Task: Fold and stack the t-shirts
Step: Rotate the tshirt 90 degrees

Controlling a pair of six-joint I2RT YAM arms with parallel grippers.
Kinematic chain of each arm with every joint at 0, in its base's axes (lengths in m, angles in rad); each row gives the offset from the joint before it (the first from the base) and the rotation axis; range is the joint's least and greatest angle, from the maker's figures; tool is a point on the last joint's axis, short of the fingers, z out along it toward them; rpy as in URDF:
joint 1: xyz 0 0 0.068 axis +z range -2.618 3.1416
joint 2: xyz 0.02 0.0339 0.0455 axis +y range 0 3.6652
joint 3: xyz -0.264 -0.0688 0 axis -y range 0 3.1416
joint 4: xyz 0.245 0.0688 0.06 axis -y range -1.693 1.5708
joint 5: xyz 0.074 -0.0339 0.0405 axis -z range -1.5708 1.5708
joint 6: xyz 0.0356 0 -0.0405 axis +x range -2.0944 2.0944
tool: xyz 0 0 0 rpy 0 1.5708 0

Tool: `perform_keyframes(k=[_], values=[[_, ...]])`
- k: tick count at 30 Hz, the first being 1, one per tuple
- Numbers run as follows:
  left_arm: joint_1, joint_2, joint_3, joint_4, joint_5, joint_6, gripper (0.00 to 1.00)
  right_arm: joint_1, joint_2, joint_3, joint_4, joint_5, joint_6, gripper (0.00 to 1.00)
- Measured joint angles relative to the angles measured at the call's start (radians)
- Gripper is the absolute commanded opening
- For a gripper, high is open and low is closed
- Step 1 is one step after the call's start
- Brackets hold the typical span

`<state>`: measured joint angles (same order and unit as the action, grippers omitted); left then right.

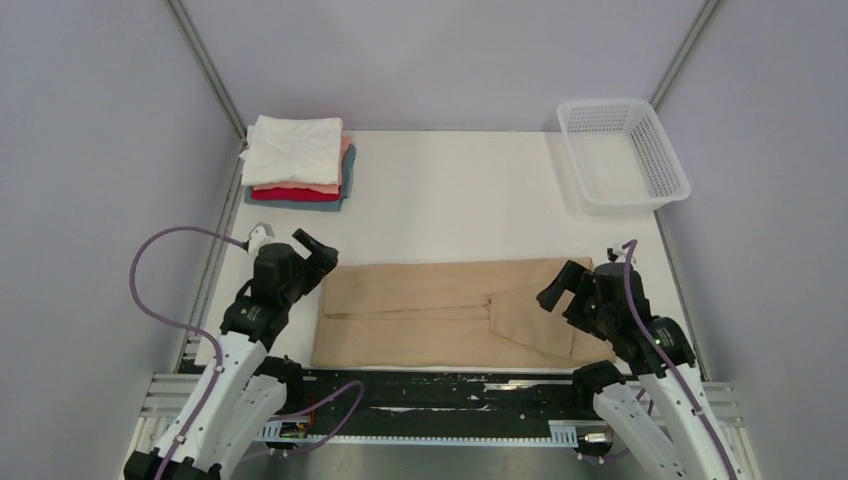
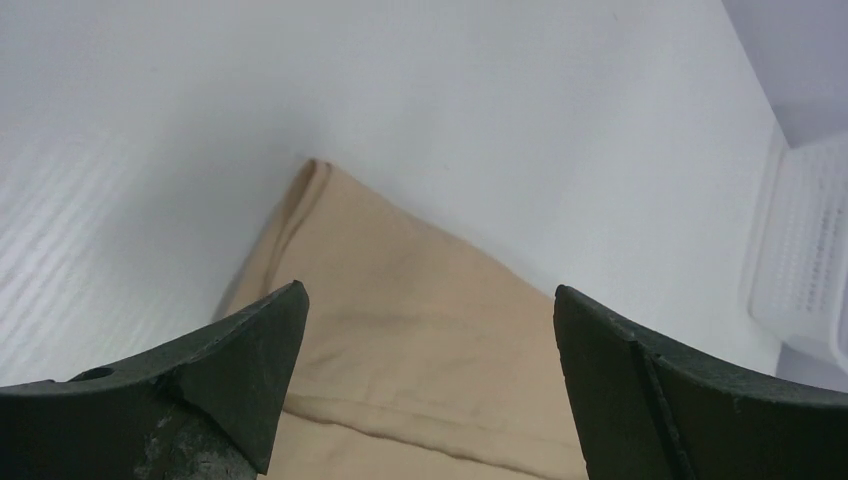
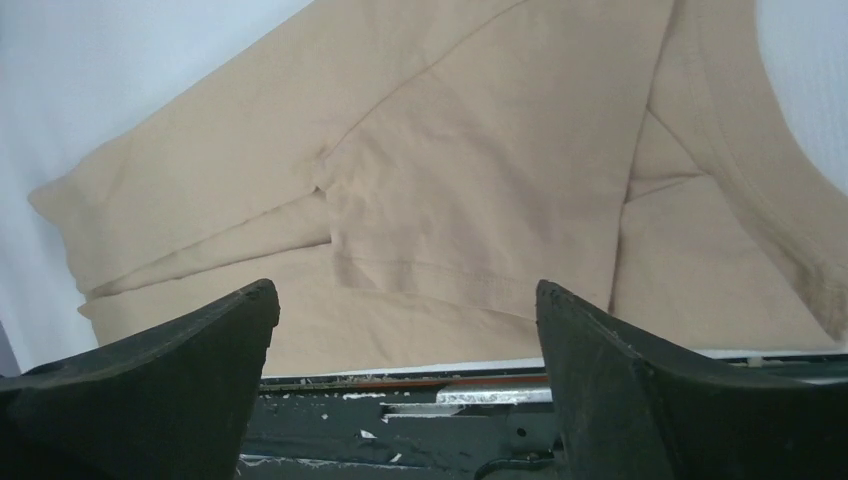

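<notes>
**Nothing gripped: tan shirt (image 1: 450, 312) flat on the table (image 1: 450, 210)**

The tan shirt was seen folded lengthwise into a long band along the near edge of the table, with a sleeve turned over onto its right half. The left tool (image 1: 317, 250) was held at the shirt's far left corner, its jaws spread wide with nothing between them. The right tool (image 1: 562, 283) was held over the shirt's right end, equally wide and empty. A stack of folded shirts (image 1: 297, 160), white on top over pink, red and blue-grey, was placed at the far left corner. A white basket (image 1: 660, 150) was set at the far right corner.
</notes>
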<state>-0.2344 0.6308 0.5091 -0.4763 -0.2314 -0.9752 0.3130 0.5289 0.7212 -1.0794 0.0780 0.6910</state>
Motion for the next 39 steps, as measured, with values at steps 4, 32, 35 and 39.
perform_keyframes(k=[4,32,35,39], values=[[-0.019,0.169,0.005,0.134,0.176,0.059,1.00,0.000,0.021,-0.088,0.111,-0.058,0.028,1.00],[-0.394,0.597,-0.031,0.452,0.301,-0.010,1.00,-0.133,1.510,0.677,0.848,-0.163,-0.163,1.00],[-0.475,0.643,-0.031,0.529,0.306,-0.040,1.00,-0.133,1.695,0.936,0.853,-0.258,-0.209,1.00],[-0.552,0.743,0.019,0.599,0.314,-0.056,1.00,-0.130,1.846,1.157,0.846,-0.367,-0.228,1.00]])
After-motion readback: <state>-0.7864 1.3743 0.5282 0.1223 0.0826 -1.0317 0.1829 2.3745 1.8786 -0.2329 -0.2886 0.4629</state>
